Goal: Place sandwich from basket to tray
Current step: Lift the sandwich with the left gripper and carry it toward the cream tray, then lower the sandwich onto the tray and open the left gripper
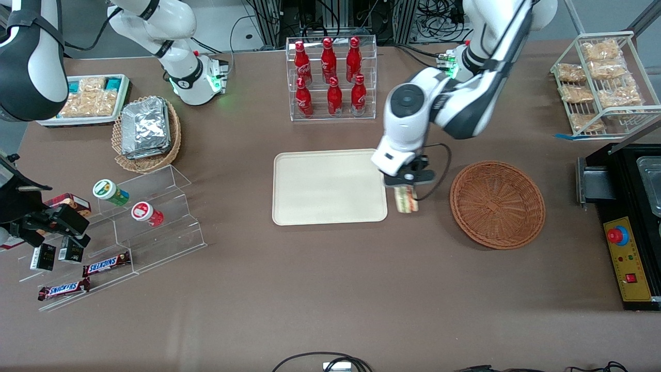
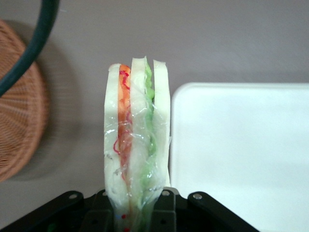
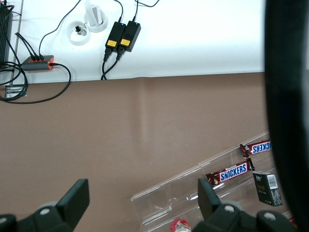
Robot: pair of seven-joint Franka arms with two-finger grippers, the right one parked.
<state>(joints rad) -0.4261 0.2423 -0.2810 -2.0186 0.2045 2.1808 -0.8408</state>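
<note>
Gripper (image 1: pixel 406 190) sits over the table (image 1: pixel 330 268) in the gap between tray (image 1: pixel 329 187) and basket (image 1: pixel 497 204), right at the tray's edge on the working arm's side. Fingers pinching the sandwich (image 1: pixel 406 199) at its base; wrist view shows the sandwich (image 2: pixel 137 140) clamped between the fingers (image 2: pixel 164 212), standing out from the gripper (image 2: pixel 135 215), wrap intact, orange/red layer on one side, green on the other, three white bread slices.

Sandwich is out of the basket, not on the tray. In the front view it sits just beside the tray rim, over bare table. Wrist view agrees: tray (image 2: pixel 241 154) close beside the sandwich, basket (image 2: pixel 21 121) apart from it, table between them.

Basket holds nothing. Nothing on the tray.

Other stuff on the table:
- Clear rack of red bottles (image 1: pixel 330 77), farther from the front camera than the tray.
- Tan basket with foil packets (image 1: pixel 146 129), toward the parked arm's end.
- White tray of snack packets (image 1: pixel 90 101) beside it.
- Clear stepped stand (image 1: pixel 134 227) with two small cans and Snickers bars (image 1: pixel 106 263), toward the parked arm's end.
- Wire rack with snack bags (image 1: pixel 601 82) and a black box with a red button (image 1: pixel 627 243), toward the working arm's end.
</note>
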